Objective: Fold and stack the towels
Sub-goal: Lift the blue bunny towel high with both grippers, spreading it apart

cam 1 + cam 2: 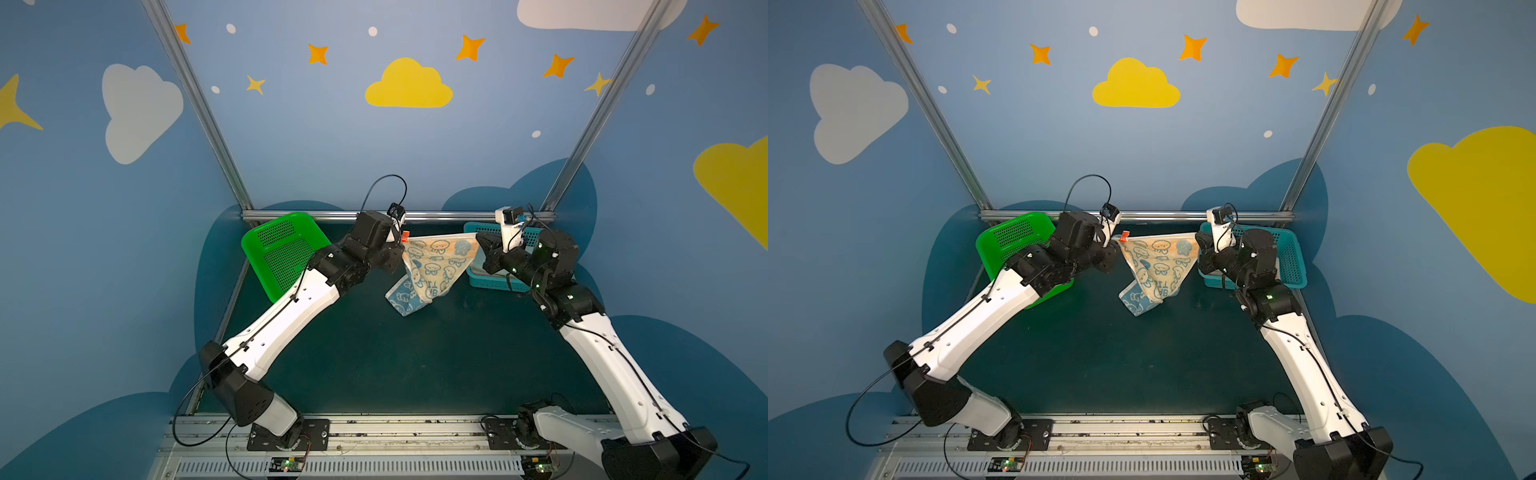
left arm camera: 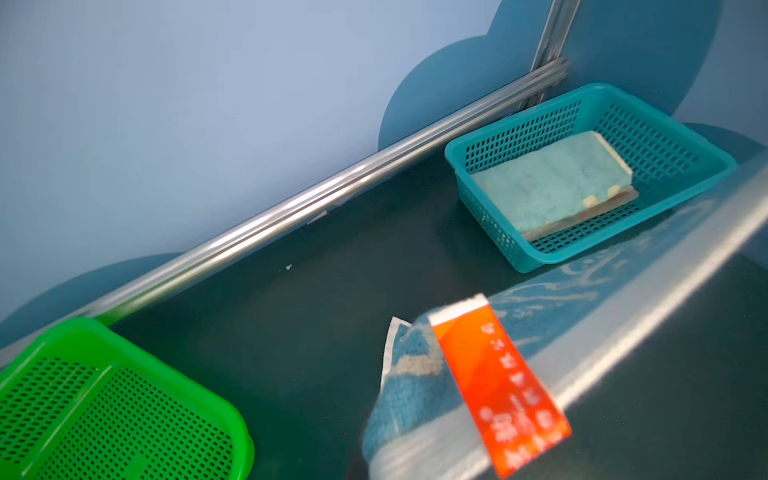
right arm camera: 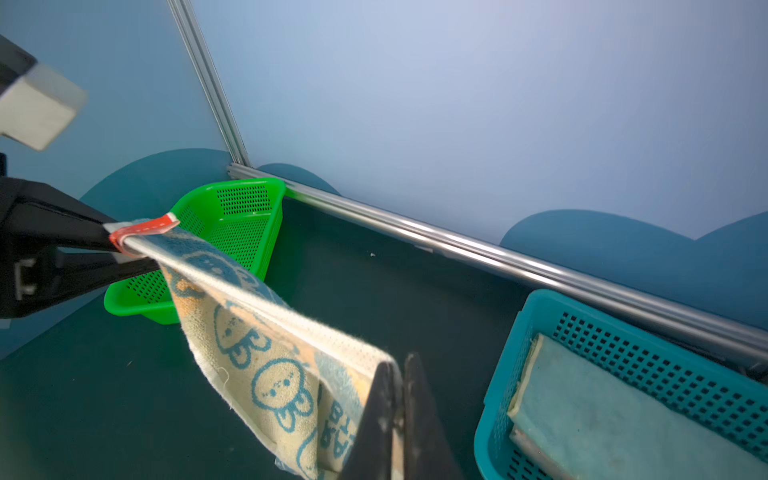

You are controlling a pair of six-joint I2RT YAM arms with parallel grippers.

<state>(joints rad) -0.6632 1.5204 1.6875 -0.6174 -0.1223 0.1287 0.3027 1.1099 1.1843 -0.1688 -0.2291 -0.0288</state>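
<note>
A pale yellow towel (image 1: pixel 436 262) (image 1: pixel 1158 262) with blue rabbits and a blue back hangs stretched in the air between my two grippers, over the back middle of the table. My left gripper (image 1: pixel 401 242) (image 1: pixel 1116 240) (image 3: pixel 106 241) is shut on the corner with the orange tag (image 2: pixel 498 382). Shut on the opposite corner is my right gripper (image 1: pixel 478 241) (image 1: pixel 1198 240) (image 3: pixel 401 361). The towel's lower part (image 3: pixel 266 374) droops in a point toward the table. Folded towels (image 2: pixel 552 183) (image 3: pixel 623 411) lie stacked in the teal basket (image 2: pixel 536 259) (image 3: pixel 498 374).
The teal basket (image 1: pixel 490 284) (image 1: pixel 1293 257) stands at the back right, partly behind my right arm. A green basket (image 1: pixel 286 257) (image 1: pixel 1009 241) (image 2: pixel 124 415) (image 3: pixel 232 216) leans tilted at the back left. A metal rail (image 1: pixel 436 216) runs along the back edge.
</note>
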